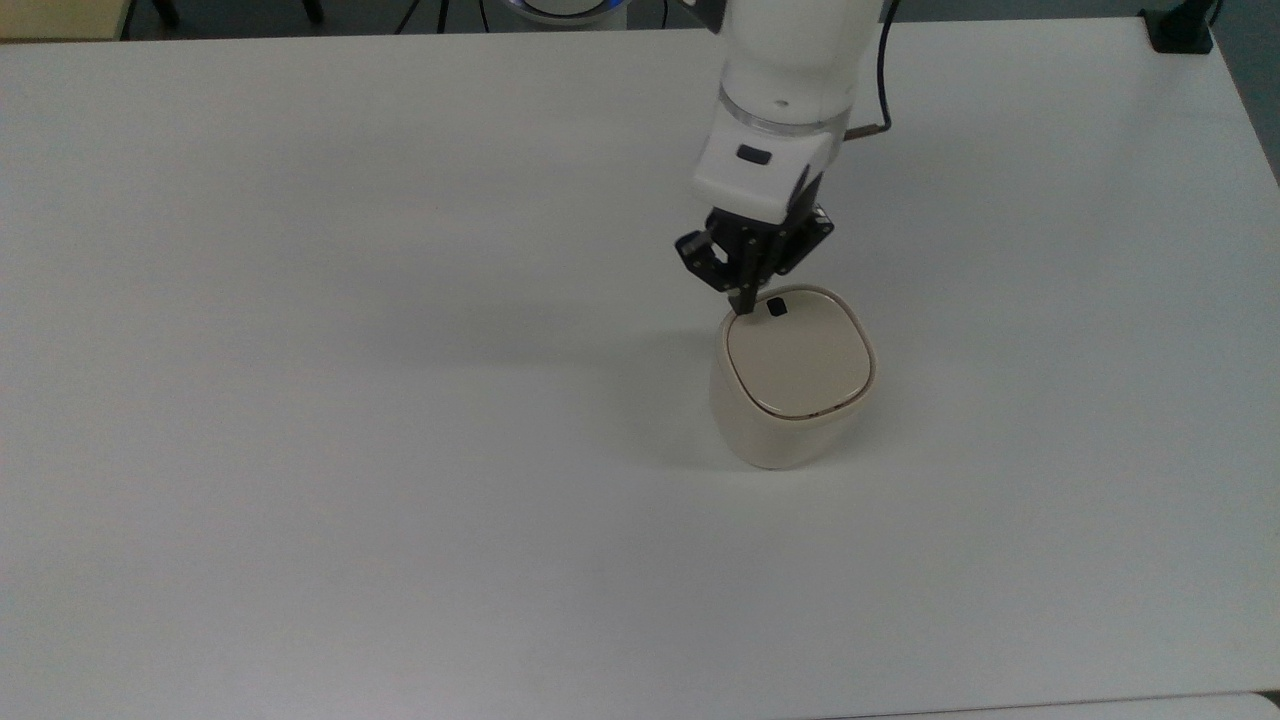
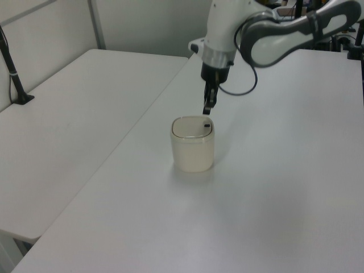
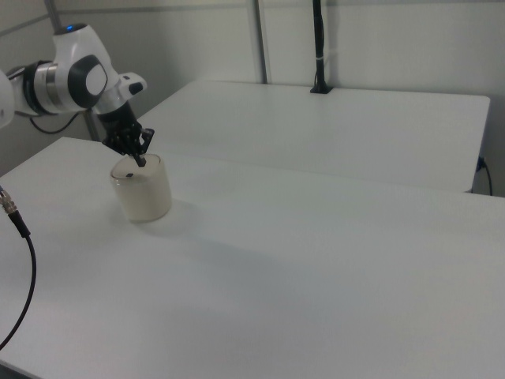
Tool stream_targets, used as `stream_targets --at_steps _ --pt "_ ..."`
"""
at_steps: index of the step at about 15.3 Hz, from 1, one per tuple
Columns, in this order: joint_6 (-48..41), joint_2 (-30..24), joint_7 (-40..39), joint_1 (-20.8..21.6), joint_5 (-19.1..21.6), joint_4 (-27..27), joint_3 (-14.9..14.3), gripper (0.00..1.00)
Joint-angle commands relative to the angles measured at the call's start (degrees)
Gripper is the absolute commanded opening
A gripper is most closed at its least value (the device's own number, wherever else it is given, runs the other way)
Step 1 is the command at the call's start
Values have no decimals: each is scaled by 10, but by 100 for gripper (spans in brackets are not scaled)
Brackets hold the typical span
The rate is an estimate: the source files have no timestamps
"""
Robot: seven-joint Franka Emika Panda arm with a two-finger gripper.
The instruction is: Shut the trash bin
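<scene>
A robotics lab, by the look of it: a broad white worktop with a second white table pushed up behind, plain pale partition walls all round. A black clamped pole rises at the table edge, and a loose black cable trails across the front.

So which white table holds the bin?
The table on the left view's right, where the trash bin stands; the other table carries a black post.
</scene>
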Motion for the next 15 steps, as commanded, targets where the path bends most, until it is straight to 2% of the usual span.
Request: stream_targets --at_steps 1,7,10,12,14,15 --pt "-89 -76 -3 -52 13 -10 -2 0" --pt "-198 -148 -6 -158 30 -14 -3 0" --pt "-212 -156 -3 -168 32 -14 -3 0" --pt "-235 -157 -3 -166 32 -14 -3 3" --pt "-247 -157 -3 -164 32 -16 -2 15" --pt "-248 -157 -3 -163 32 -19 -2 25"
